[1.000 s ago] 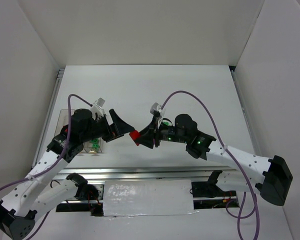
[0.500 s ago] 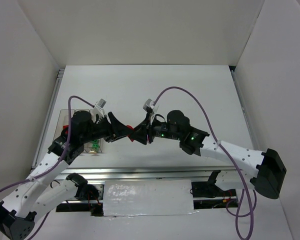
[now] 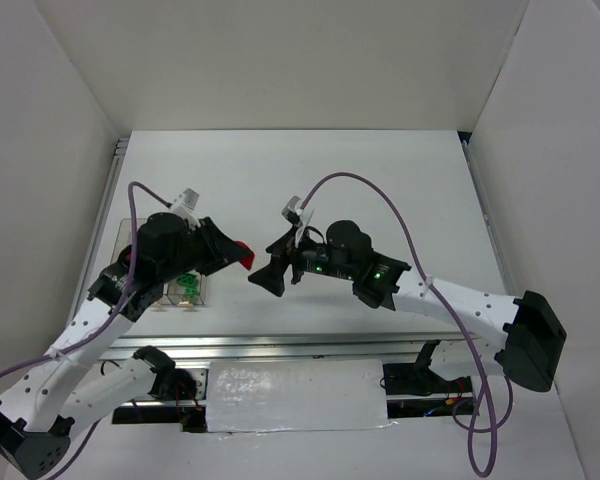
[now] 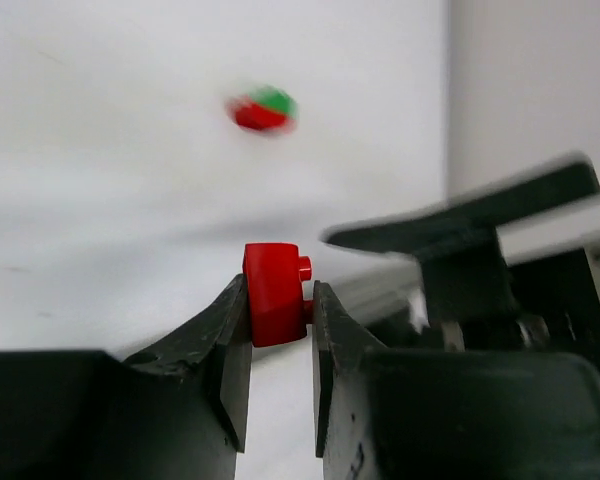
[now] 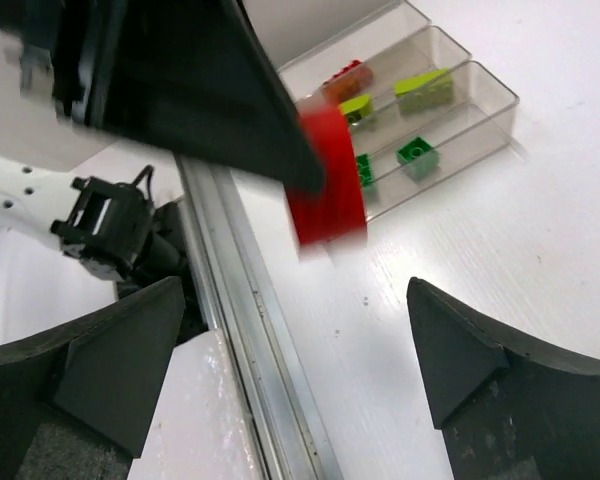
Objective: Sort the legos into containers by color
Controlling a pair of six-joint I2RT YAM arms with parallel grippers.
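Observation:
My left gripper (image 4: 280, 290) is shut on a red lego (image 4: 273, 275), pinched between both fingers above the table. From above, the red lego (image 3: 244, 251) sits at the left gripper's tip, just left of my right gripper (image 3: 270, 265). The right gripper (image 5: 300, 345) stands wide open with nothing between its fingers, and the red lego (image 5: 330, 195) hangs just ahead of it. The clear containers (image 5: 500, 95) hold a red lego (image 5: 345, 75), yellow-green legos (image 5: 425, 88) and green legos (image 5: 417, 152). A red-and-green lego (image 4: 262, 108) lies blurred on the table.
From above, the left arm covers most of the containers (image 3: 128, 232) at the table's left side. A metal rail (image 5: 250, 300) runs along the table's near edge. White walls enclose the table on three sides.
The right gripper held the red lego a second ago. The left gripper shut on it, the right gripper opened, and the left gripper drew back left with the lego.

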